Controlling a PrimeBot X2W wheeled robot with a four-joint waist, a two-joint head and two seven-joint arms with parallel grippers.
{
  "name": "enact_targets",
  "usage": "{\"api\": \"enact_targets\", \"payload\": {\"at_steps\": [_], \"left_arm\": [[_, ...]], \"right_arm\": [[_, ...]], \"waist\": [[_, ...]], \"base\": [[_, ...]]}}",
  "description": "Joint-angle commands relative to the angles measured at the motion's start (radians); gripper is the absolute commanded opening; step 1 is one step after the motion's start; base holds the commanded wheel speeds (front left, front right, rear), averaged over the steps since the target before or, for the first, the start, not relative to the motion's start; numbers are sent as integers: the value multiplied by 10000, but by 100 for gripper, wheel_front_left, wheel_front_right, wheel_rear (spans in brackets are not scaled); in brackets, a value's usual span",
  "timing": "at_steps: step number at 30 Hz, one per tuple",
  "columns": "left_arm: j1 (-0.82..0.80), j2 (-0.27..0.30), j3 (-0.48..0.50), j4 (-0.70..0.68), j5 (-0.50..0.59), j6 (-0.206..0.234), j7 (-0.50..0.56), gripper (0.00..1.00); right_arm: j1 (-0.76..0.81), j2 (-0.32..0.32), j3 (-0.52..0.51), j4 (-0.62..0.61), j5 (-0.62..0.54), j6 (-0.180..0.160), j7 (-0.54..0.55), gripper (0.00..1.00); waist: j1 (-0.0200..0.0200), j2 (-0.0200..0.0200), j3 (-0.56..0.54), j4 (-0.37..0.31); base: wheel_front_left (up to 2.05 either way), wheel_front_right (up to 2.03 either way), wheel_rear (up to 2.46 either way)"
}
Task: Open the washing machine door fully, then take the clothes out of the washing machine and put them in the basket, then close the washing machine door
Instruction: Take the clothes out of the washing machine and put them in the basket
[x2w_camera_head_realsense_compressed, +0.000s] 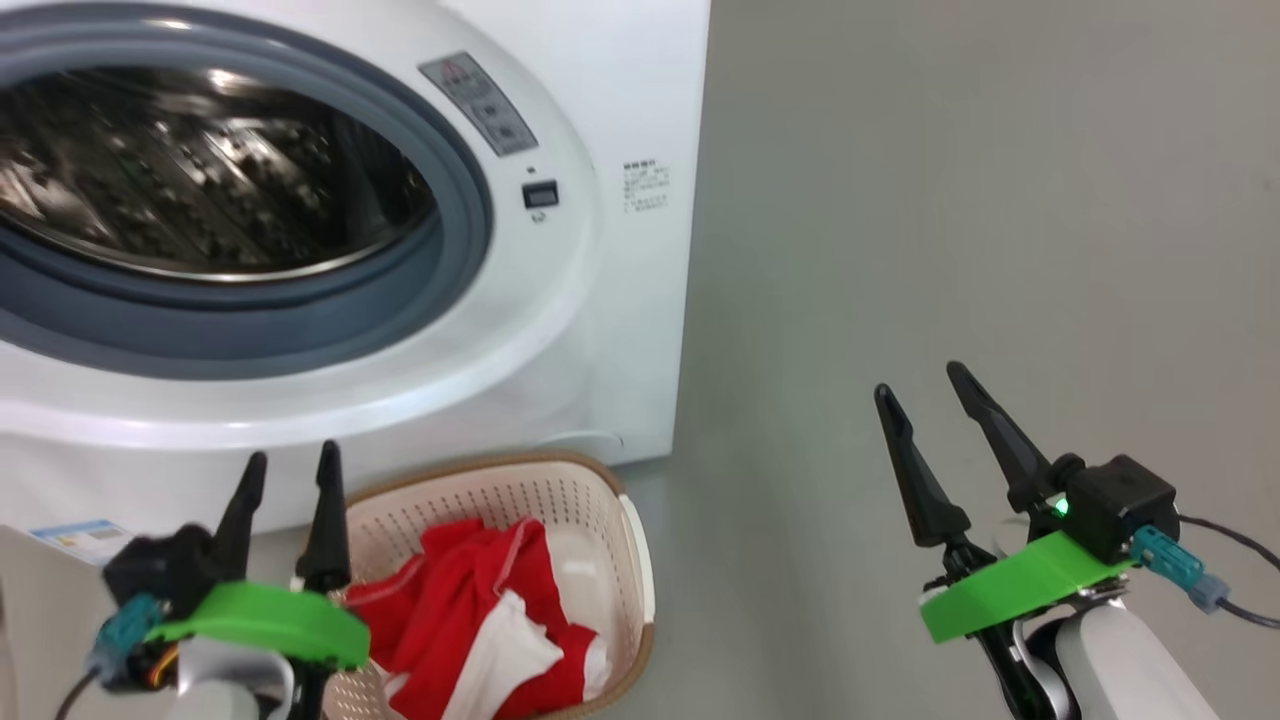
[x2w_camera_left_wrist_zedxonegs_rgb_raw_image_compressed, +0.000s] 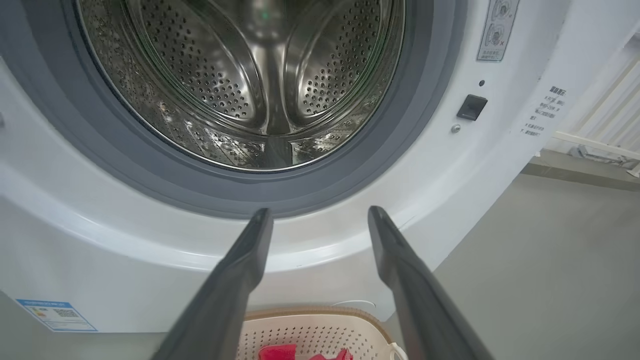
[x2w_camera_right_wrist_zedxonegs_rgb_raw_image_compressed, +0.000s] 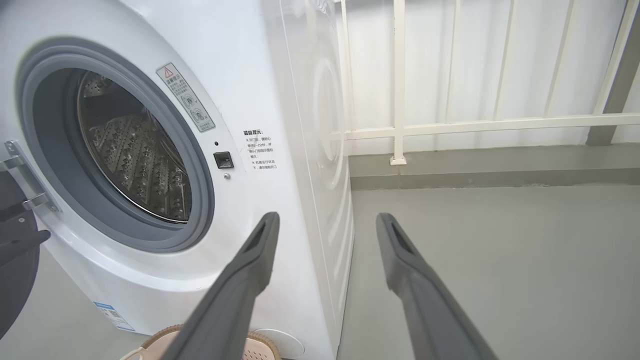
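Closing the door looks to be the step in hand: the red and white clothes (x2w_camera_head_realsense_compressed: 470, 610) lie heaped in the cream basket (x2w_camera_head_realsense_compressed: 610, 500), which stands on the floor just in front of the washing machine (x2w_camera_head_realsense_compressed: 620, 330). The part of the perforated steel drum (x2w_camera_left_wrist_zedxonegs_rgb_raw_image_compressed: 260, 85) that can be seen holds no fabric. The washing machine door (x2w_camera_right_wrist_zedxonegs_rgb_raw_image_compressed: 14, 280) is swung wide open, its dark rim and metal hinge (x2w_camera_right_wrist_zedxonegs_rgb_raw_image_compressed: 25, 185) at the left edge of the right wrist view. The left gripper (x2w_camera_head_realsense_compressed: 293, 453) hangs above the basket, jaws spread wide with nothing between them. The right gripper (x2w_camera_head_realsense_compressed: 919, 380) hovers over bare grey floor (x2w_camera_head_realsense_compressed: 950, 200) beside the machine, likewise wide open and empty. Next, I judge, an arm must reach round to the door's outer side and push it until it latches at the small black catch slot (x2w_camera_head_realsense_compressed: 540, 193)
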Motion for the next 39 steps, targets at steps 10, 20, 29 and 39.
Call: {"api": "enact_targets", "payload": {"at_steps": [10, 20, 29, 39], "left_arm": [[1856, 35, 893, -2044, 646, 6, -121, 100], [2673, 5, 1073, -2774, 1062, 17, -122, 100], [2909, -7, 1084, -2885, 1108, 62, -122, 100], [3047, -12, 1057, -2977, 1220, 181, -122, 100]], "right_arm": [[888, -26, -194, -251, -321, 63, -65, 100], [1238, -36, -430, -345, -360, 63, -65, 100], [1362, -93, -480, -389, -343, 63, -65, 100], [1406, -140, -389, -360, -300, 63, -65, 100]], "waist": [[0, 0, -1595, 188], [0, 0, -1965, 128], [0, 0, -2124, 131], [0, 0, -2187, 90]], "base": [[0, 0, 0], [0, 0, 0], [0, 0, 0], [-15, 15, 0]]}}
